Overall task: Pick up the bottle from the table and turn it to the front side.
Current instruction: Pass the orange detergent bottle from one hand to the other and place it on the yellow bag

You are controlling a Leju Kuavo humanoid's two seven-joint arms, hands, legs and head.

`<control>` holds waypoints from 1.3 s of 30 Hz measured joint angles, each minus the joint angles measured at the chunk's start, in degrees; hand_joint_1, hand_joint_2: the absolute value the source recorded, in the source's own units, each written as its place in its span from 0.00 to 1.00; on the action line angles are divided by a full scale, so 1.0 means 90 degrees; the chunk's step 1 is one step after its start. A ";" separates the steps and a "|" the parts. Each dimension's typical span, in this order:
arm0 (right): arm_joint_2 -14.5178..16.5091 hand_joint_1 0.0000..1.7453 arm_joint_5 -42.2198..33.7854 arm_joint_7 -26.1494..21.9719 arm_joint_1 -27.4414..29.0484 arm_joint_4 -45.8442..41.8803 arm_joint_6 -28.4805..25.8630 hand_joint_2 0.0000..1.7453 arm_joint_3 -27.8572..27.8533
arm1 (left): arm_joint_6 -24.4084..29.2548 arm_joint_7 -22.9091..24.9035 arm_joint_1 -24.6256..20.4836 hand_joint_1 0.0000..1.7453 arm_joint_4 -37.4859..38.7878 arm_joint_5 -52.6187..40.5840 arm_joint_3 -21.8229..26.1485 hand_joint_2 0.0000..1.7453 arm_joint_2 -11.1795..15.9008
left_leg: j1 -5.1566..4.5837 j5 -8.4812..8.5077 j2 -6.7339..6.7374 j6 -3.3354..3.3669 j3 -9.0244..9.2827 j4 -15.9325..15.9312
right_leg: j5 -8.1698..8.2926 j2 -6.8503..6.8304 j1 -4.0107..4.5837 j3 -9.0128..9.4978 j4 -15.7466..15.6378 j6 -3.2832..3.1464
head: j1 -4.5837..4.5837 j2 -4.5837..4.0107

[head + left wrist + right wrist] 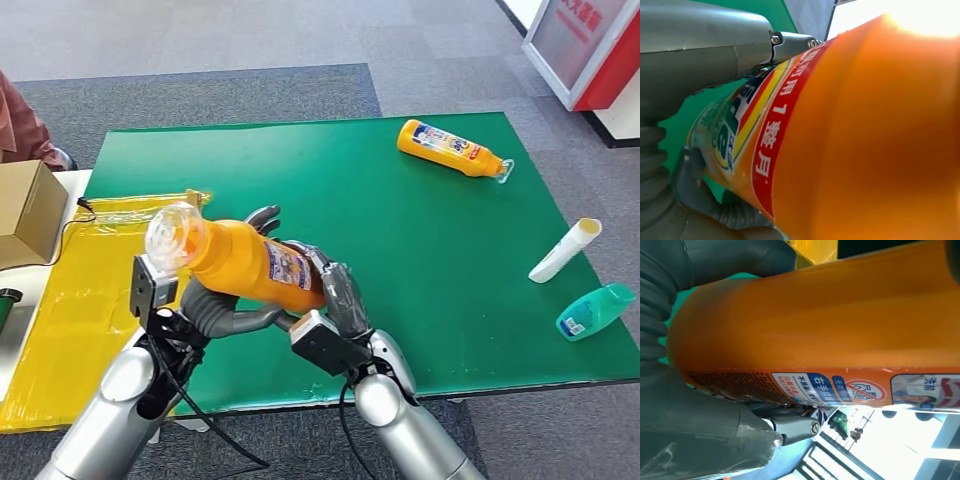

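The orange bottle (245, 262) is off the table, held lying on its side in the air over the near edge of the green mat (362, 200), its clear cap end pointing toward the robot's left and its base toward the right. Both hands are on it: the left hand (226, 305) cradles the body from below, fingers spread open, and the right hand (332, 290) closes around the base end, with dark fingers over the label. In the left wrist view a colourful label with a red band faces the camera; in the right wrist view the side facing that camera carries a strip of small print and a warning symbol, which looks like the back of the bottle. The pick-up seems done and the turning is the step in hand. I judge that the next move calls for rolling the bottle about its long axis between the two hands, one hand loosening while the other keeps hold, so the smooth body does not slip. Farther out on the mat lie a second orange bottle (451, 147), a white tube (564, 250) and a teal bottle (596, 310), all well apart from the hands. A yellow sheet (75, 300) lies beside the mat, with a cardboard box (26, 210) near it.
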 joint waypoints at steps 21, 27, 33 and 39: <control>0.0007 1.00 -0.0030 -0.0003 -0.0129 0.0780 -0.0127 1.00 0.0002 | -0.0006 0.0128 -0.0253 1.00 0.0000 -0.0001 -0.0169 1.00 0.0021 | 0.0000 0.0000 0.0000 0.0000 0.0000 0.0000 | 0.0000 0.0000 0.0000 -0.0001 0.0000 0.0000 | 0.0001 0.0000; 0.0017 1.00 -0.0030 0.0001 -0.0136 0.0819 -0.0106 1.00 0.0002 | 0.0012 0.0127 -0.0248 1.00 0.0000 0.0042 -0.0167 1.00 0.0058 | 0.0000 0.0001 0.0000 -0.0001 0.0000 0.0000 | 0.0000 0.0000 0.0000 0.0000 0.0000 0.0000 | 0.0001 0.0000; 0.0019 1.00 -0.0030 0.0001 -0.0140 0.0849 -0.0093 1.00 0.0008 | 0.0039 0.0118 -0.0245 1.00 0.0000 0.0052 -0.0166 1.00 0.0089 | 0.0000 0.0001 0.0000 -0.0001 0.0000 0.0000 | 0.0000 0.0000 0.0000 0.0000 0.0000 0.0000 | 0.0001 0.0000; 0.0022 0.39 -0.0079 0.0025 -0.0141 0.0852 -0.0089 1.00 0.0030 | 0.0211 -0.0048 -0.0180 1.00 -0.0001 -0.0003 -0.0151 1.00 0.0112 | 0.0000 0.0001 0.0000 -0.0001 0.0000 0.0000 | 0.0000 0.0000 0.0000 0.0000 0.0001 0.0000 | 0.0001 0.0000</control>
